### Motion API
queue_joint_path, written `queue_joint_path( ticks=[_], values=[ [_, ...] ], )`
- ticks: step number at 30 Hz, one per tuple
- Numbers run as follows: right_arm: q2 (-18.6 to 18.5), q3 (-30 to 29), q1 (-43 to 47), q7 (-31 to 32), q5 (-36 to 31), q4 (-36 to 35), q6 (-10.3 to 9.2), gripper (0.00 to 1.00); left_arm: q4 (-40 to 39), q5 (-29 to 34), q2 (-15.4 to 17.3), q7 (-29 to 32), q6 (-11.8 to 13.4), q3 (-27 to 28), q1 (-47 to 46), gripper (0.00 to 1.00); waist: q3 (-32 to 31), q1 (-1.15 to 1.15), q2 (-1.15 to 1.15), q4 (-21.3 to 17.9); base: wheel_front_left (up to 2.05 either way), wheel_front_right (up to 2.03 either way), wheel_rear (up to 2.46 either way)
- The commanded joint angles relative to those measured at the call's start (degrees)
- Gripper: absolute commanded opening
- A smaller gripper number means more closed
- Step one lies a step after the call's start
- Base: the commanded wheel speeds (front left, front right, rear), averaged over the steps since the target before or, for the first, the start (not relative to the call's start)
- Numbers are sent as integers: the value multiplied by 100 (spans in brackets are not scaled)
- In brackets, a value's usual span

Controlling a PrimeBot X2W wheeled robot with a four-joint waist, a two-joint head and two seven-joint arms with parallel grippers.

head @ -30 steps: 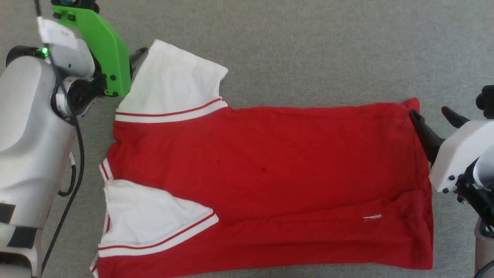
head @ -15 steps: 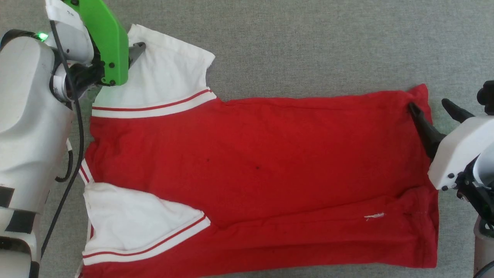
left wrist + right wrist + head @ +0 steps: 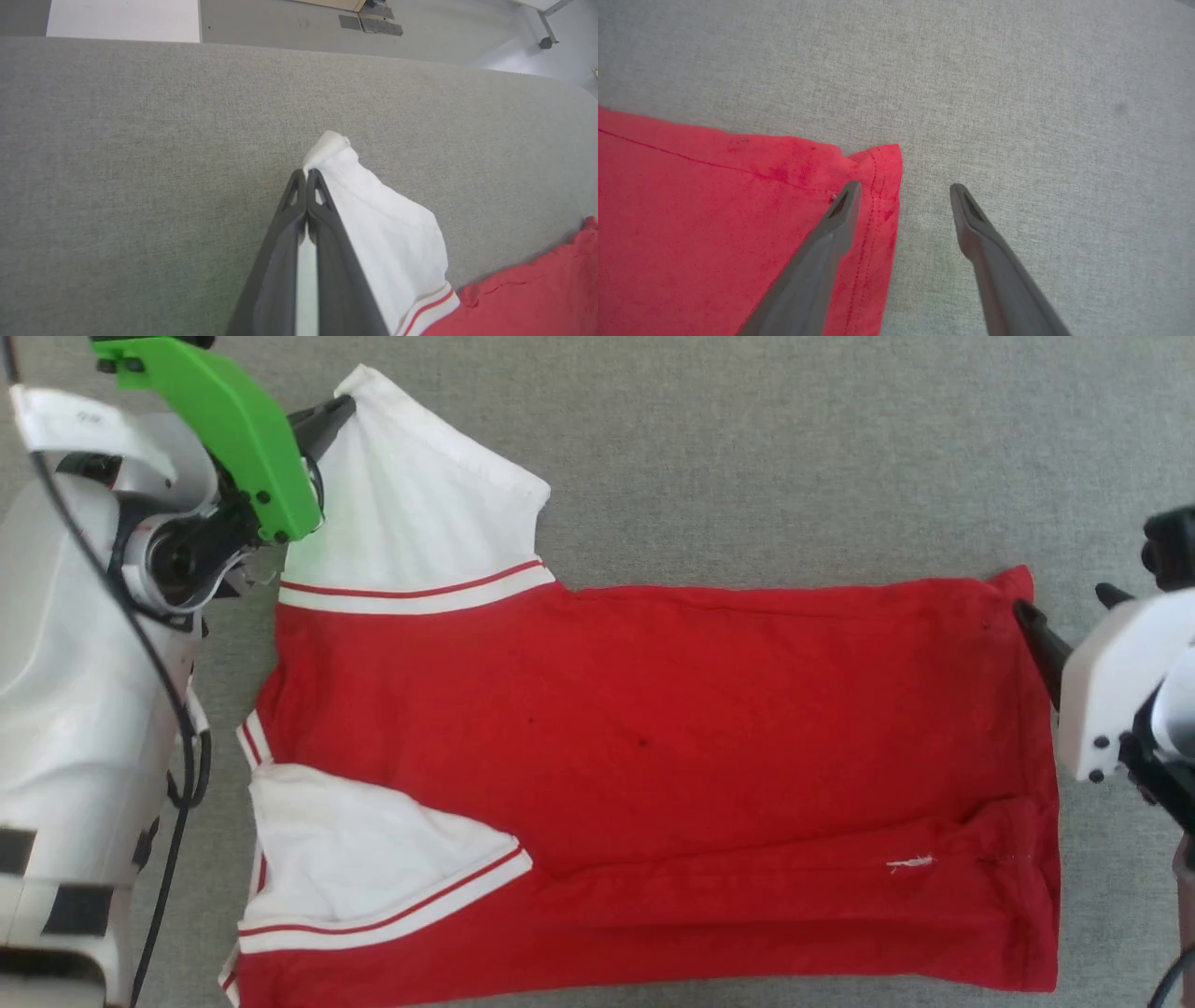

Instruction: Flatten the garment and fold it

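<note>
Since the picture a moment earlier, my left gripper (image 3: 329,418) has drawn the tip of the upper white sleeve (image 3: 420,504) farther out from the red body, so the sleeve now rises to a taut peak. My right gripper (image 3: 1064,600) has shifted from well over the hem toward its very edge.

The garment (image 3: 653,728) lies spread on the grey tabletop (image 3: 747,448), plain red side up, with its sleeves toward my left and its hem toward my right. I judge this to be the flattening step, with folding not yet begun. The lower sleeve (image 3: 364,840) is doubled over onto the body, and a long crease runs along the near side.

My left jaws are pressed together, pinching the sleeve's tip (my left wrist view shows a nub of white cloth poking just beyond them). My right jaws are spread and hold nothing. One finger hangs over the hem corner (image 3: 878,163) and the other over bare tabletop just beside it, so the hem's edge falls between them.

Next, as I read it, the right jaws need to close on that corner. Then both ends can be drawn apart, gently, since the cloth looks thin.
</note>
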Motion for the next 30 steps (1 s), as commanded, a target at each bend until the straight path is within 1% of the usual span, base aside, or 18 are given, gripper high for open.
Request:
queue_joint_path(
  ticks=[1, 6, 11, 12, 13, 14, 16, 18, 24, 26, 30],
  values=[
    [-93, 92, -186, 86, -73, 96, -9, 100, -143, -47, 73, -68, -40, 40, 156, 0, -59, 0, 0, 53, 0, 0, 0],
    [-341, 446, -476, 388, -106, 536, -9, 100, -821, -137, 179, -182, -22, 121, 547, 0, -36, 0, 0, 193, 0, 0, 0],
    [-515, 747, -490, 811, 3, 884, -9, 100, -1302, -162, 203, -244, 38, 138, 793, 0, 4, 0, 0, 312, 0, 0, 0],
    [-523, 755, -489, 888, 33, 908, -9, 42, -1359, -159, 206, -261, 41, 138, 820, 0, 4, 0, 0, 323, 0, 0, 0],
    [-528, 749, -492, 949, 72, 917, -9, 12, -1419, -155, 208, -285, 39, 134, 852, 0, -5, 0, 0, 334, 0, 0, 0],
    [-536, 740, -497, 986, 100, 910, -9, 0, -1457, -164, 204, -306, 36, 138, 880, 0, -18, 0, 0, 337, 0, 0, 0],
    [-556, 690, -512, 1017, 162, 869, -9, 0, -1531, -147, 221, -362, 33, 146, 931, 0, -76, 0, 0, 334, 0, 0, 0],
    [-540, 570, -530, 920, 203, 798, -9, 0, -1618, -166, 230, -417, 24, 168, 985, 0, -156, 0, 0, 326, 0, 0, 0],
    [-370, 198, -324, 358, 289, 647, -9, 0, -2022, -267, 331, -595, 30, 296, 1410, 0, -583, 0, 0, 273, 0, 0, 0],
    [-322, 116, -163, 202, 322, 600, -9, 0, -2219, -334, 363, -664, 56, 364, 1645, 0, -740, 0, 0, 261, 0, 0, 0],
    [-158, -87, 277, -33, 380, 465, -9, 0, -2696, -434, 470, -817, 201, 539, 2276, 0, -1061, 0, 0, 239, 0, 0, 0]
  ],
)
